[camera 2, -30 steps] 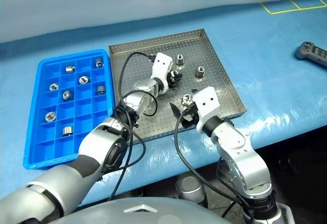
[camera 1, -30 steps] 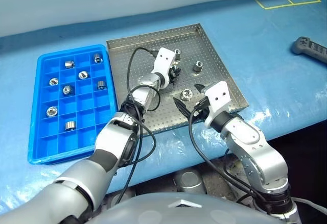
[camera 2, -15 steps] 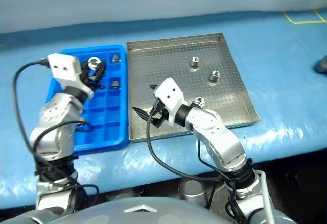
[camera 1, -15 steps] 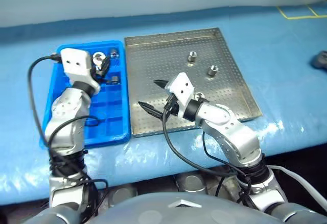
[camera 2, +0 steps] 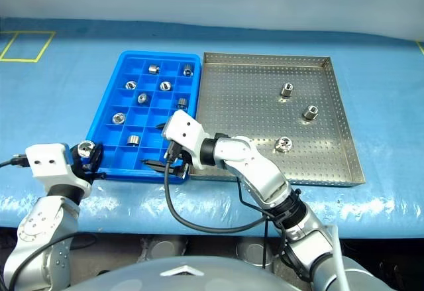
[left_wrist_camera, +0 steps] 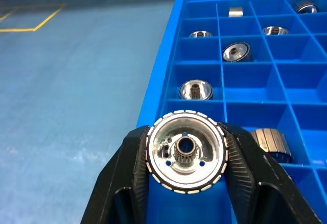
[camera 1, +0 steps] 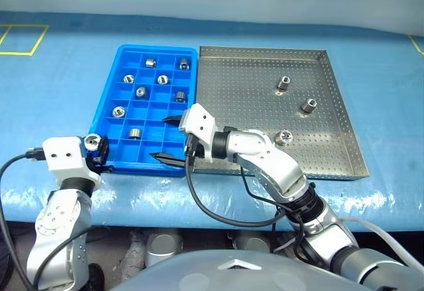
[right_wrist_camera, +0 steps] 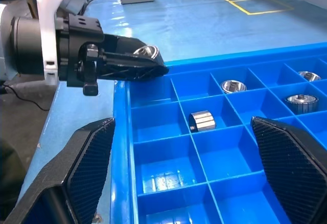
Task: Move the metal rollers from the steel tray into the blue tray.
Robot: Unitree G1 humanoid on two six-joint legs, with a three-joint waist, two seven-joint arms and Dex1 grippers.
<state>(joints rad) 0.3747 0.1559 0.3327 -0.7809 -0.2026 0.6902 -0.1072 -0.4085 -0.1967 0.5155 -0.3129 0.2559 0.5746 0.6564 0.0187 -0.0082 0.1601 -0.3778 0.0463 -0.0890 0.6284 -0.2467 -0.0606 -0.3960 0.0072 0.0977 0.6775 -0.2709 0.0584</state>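
My left gripper (left_wrist_camera: 185, 132) is shut on a shiny metal roller (left_wrist_camera: 185, 155) and hovers by the near-left corner of the blue tray (camera 1: 156, 48). The right wrist view shows that gripper (right_wrist_camera: 130, 63) too, at the tray's corner. Several rollers lie in the blue tray's compartments, one of them (camera 1: 134, 132) near the front. My right gripper (camera 1: 169, 138) stands open and empty over the blue tray's near-right compartments. Three rollers (camera 1: 283, 83), (camera 1: 308, 105), (camera 1: 285, 136) stand on the perforated floor of the steel tray (camera 1: 265, 51), which sits directly right of the blue tray.
Both trays rest on a blue table cover (camera 1: 59, 105). Yellow tape lines (camera 1: 20, 39) mark its far-left corner. A black cable (camera 1: 199, 201) loops from my right wrist over the table's front edge.
The camera has swung left. My left gripper drew the roller back from over the blue tray's far part to its near-left corner. The right gripper swung from the steel tray to over the blue tray.
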